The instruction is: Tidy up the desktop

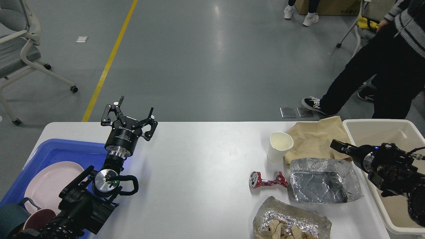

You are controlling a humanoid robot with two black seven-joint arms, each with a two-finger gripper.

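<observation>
The white desktop (199, 166) carries litter on its right side: a white paper cup (280, 146) standing upright, a brown paper bag (318, 137), a crushed red can (268, 181), a crumpled foil tray (323, 181) and a foil container (292, 220) with wadded brown paper in it. My left gripper (132, 110) is open and empty, held above the table's far left edge. Dark and seen from the side, my right gripper (336, 145) hangs over the bag's right edge, just above the foil tray; its fingers cannot be told apart.
A beige bin (398, 131) stands off the table's right end. At the left, a blue tray (56, 149) holds a pink plate (49, 186) and a dark red bowl (40, 222). A person's legs (358, 76) stand behind the right corner; an office chair (20, 49) is far left.
</observation>
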